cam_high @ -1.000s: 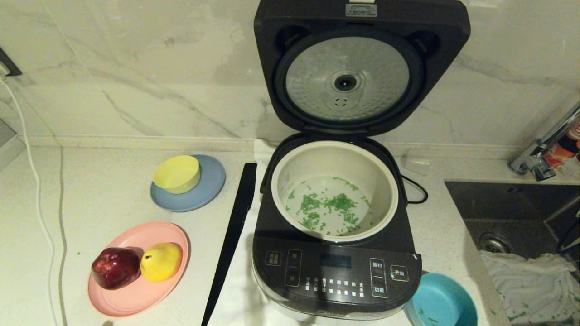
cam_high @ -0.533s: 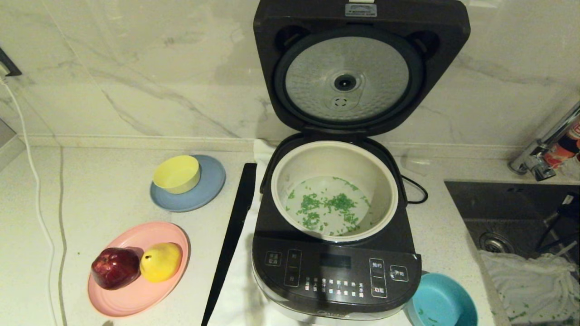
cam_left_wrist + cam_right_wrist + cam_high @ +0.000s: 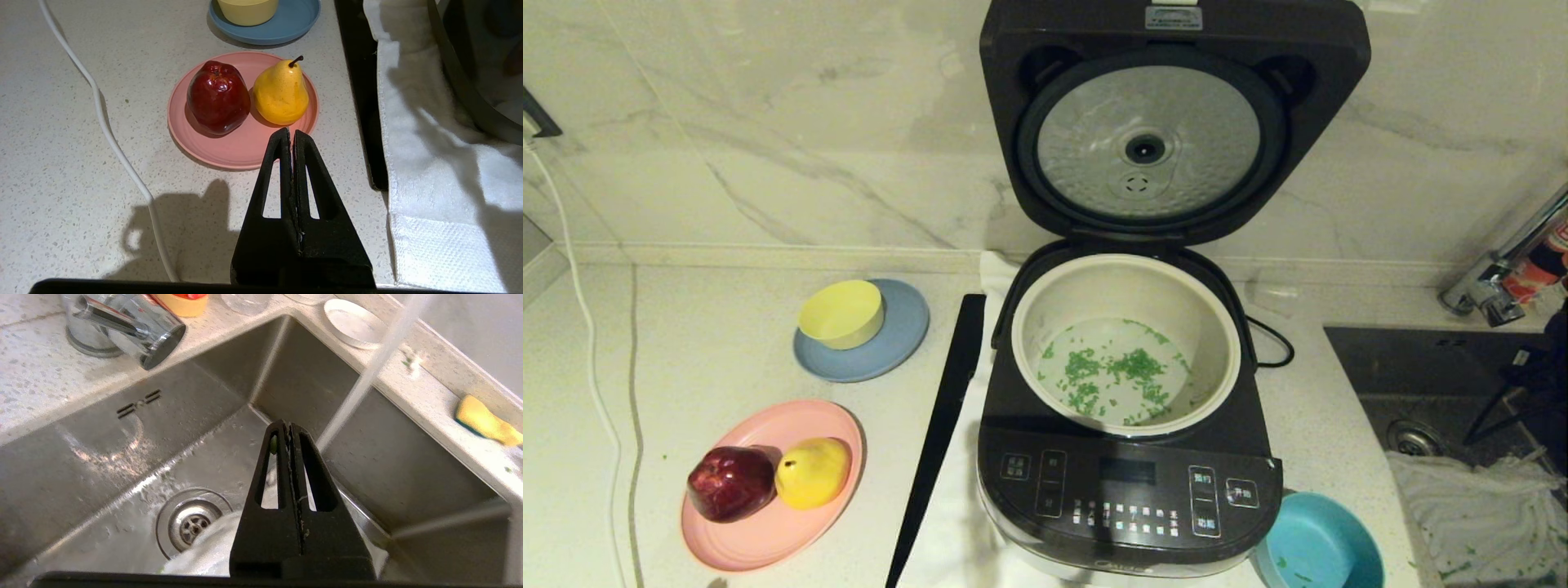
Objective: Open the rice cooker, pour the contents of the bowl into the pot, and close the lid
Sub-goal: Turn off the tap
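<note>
The rice cooker (image 3: 1127, 490) stands mid-counter with its lid (image 3: 1168, 122) raised upright, the dimpled silver plate facing me. Green contents (image 3: 1111, 371) lie scattered on the bottom of the cream pot (image 3: 1023, 327). The teal bowl (image 3: 1319, 547) sits on the counter by the cooker's front right corner, holding only a few green bits. My right gripper (image 3: 286, 425) is shut with nothing in it, over the sink; its arm (image 3: 1543, 367) shows at the right edge. My left gripper (image 3: 291, 132) is shut and empty above the counter, near the pink plate.
A pink plate (image 3: 760, 539) with a red apple (image 3: 731, 482) and a yellow pear (image 3: 813, 472) lies left of the cooker. Behind it a yellow bowl (image 3: 841, 313) sits on a grey-blue plate (image 3: 907, 327). The sink (image 3: 1421, 367), tap (image 3: 1494, 278) and white cloth (image 3: 1478, 506) are on the right.
My right arm has come further into view at the right edge over the sink. The cooker, pot and bowl have not moved.
</note>
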Motion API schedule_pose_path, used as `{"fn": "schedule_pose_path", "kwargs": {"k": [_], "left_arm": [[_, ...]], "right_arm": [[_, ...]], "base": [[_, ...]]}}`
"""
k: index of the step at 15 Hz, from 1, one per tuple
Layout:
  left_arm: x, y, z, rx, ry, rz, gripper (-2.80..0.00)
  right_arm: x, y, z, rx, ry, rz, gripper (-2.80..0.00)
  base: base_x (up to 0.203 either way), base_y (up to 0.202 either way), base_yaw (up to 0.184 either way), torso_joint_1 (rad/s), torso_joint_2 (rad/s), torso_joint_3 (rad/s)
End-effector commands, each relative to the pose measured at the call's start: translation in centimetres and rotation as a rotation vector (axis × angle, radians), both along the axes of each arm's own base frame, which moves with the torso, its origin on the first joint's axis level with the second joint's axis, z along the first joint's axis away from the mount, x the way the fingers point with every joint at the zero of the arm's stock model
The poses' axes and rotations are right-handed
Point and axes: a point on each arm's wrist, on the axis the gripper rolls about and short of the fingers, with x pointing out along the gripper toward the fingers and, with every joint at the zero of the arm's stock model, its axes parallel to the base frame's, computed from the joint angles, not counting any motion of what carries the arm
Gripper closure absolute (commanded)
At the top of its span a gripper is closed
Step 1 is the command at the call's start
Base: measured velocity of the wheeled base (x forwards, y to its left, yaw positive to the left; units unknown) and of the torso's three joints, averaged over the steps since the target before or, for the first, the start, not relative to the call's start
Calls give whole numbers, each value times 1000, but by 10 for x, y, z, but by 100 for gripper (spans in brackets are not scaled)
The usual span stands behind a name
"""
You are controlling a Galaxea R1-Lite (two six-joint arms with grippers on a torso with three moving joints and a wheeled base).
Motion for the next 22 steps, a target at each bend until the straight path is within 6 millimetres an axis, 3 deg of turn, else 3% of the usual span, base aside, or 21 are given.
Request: {"fn": "schedule_pose_path", "kwargs": {"k": [1,7,18,22], "left_arm": [[0,0,0,1,0,-1,0],[0,0,0,1,0,0,0],[0,0,0,1,0,-1,0],[0,0,0,1,0,0,0]], "right_arm": [[13,-1,-5,-6,-12,3,0],[42,0,-6,-50,-32,-12,0],[67,-1,10,-121,-65,-19,0],[76,-4,7,-136,-67,-21,0]], "base": [[0,0,0,0,0,0],[0,0,0,0,0,0],[0,0,0,0,0,0],[0,0,0,0,0,0]]}}
